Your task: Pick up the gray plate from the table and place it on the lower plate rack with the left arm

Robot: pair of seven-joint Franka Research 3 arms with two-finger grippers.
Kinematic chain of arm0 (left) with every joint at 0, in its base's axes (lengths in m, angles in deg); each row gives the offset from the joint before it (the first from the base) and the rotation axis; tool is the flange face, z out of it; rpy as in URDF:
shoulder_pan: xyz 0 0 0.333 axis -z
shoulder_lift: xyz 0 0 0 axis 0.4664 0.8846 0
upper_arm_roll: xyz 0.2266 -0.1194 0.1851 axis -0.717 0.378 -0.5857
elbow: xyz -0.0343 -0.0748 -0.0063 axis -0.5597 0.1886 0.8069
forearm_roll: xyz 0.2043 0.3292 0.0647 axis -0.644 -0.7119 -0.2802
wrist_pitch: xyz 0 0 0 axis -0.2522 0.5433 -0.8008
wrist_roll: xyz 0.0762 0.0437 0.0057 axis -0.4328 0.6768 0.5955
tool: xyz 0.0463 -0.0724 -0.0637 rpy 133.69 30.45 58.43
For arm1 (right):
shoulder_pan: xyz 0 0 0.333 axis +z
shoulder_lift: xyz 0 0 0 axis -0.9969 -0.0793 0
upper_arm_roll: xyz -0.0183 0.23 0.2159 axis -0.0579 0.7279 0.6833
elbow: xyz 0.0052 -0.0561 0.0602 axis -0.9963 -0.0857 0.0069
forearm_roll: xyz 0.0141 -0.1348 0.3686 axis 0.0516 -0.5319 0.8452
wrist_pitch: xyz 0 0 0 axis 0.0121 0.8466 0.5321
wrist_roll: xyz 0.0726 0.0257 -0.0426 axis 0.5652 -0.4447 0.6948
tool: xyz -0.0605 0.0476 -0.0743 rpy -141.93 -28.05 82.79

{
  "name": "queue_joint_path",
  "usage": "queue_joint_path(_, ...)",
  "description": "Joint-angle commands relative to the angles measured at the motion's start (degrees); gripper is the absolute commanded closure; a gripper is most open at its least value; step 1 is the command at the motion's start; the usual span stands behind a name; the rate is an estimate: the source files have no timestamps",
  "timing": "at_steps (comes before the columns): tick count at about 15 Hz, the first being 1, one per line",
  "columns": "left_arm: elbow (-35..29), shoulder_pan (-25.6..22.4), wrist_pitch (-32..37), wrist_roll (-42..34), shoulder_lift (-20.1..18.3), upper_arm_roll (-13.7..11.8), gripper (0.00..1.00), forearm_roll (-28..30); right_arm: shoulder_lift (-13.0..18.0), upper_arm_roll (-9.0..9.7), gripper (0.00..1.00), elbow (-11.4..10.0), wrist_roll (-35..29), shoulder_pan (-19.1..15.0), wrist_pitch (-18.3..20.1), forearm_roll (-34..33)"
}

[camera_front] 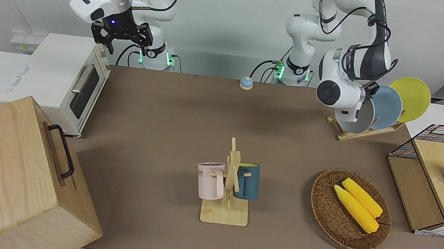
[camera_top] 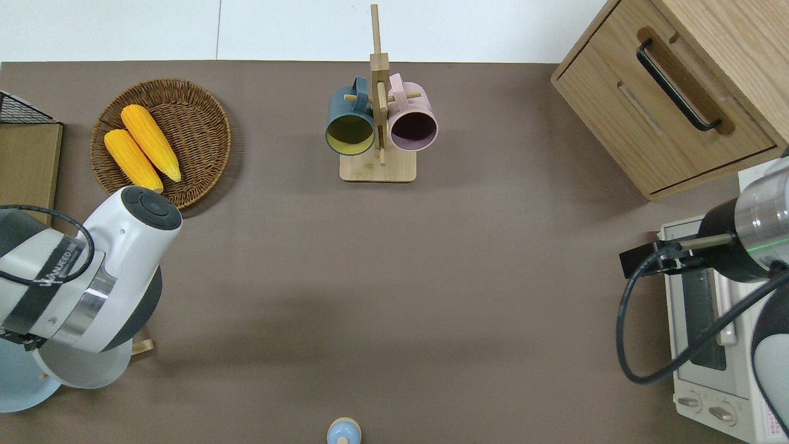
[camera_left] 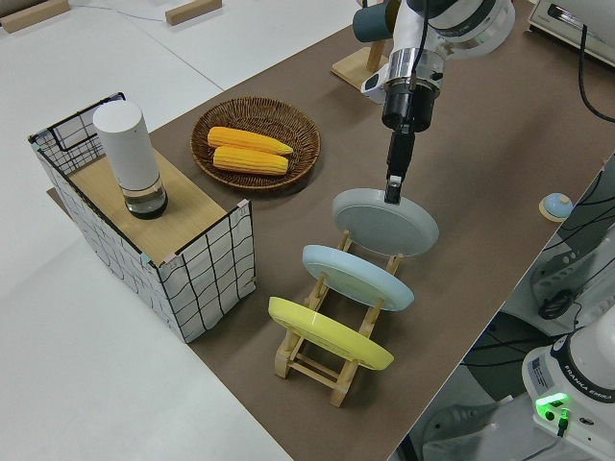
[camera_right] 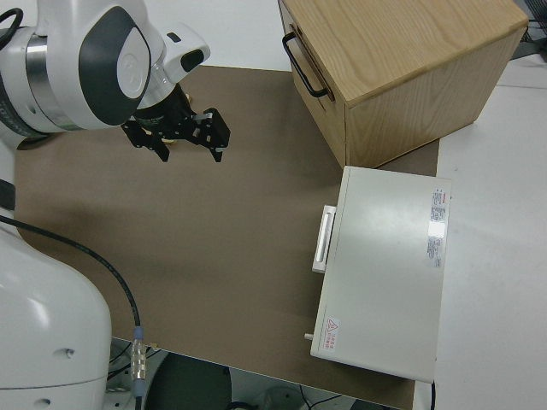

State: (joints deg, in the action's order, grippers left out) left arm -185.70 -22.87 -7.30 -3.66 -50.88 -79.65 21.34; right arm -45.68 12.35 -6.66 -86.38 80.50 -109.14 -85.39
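The gray plate stands tilted at the low end of the lower plate rack, its bottom edge down at the rails. My left gripper reaches in from the side and is shut on the plate's upper rim. In the front view the left arm's wrist covers most of the gray plate and hides the fingers. In the overhead view only a pale arc of the gray plate shows under the arm. The right gripper is parked and open. The brown table carries it all.
A light blue plate and a yellow plate fill the rack's higher slots. A wicker basket with two corn cobs, a mug stand with two mugs, a wire crate, a toaster oven and a wooden cabinet are around.
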Motion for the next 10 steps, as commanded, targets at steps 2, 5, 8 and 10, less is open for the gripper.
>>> queue_joint_path(2, -0.73, 0.61, 1.06, 1.34, 0.42, -0.03, 1.0, -1.22, 0.27, 0.38, 0.011, 0.35, 0.19, -0.85, 0.87, 0.2)
queue_joint_path(5, -1.43, 0.96, 0.62, 3.44, 1.3, -0.03, 1.0, -1.31, 0.27, 0.38, 0.013, 0.35, 0.19, -0.85, 0.87, 0.2)
queue_joint_path(8, -1.7, 0.96, 0.09, 3.62, 1.21, 0.06, 0.96, -1.13, 0.27, 0.38, 0.013, 0.35, 0.19, -0.85, 0.87, 0.2)
queue_joint_path(10, -1.7, 0.96, 0.0, 3.62, 1.21, 0.06, 0.83, -1.13, 0.27, 0.38, 0.011, 0.35, 0.19, -0.76, 0.87, 0.2)
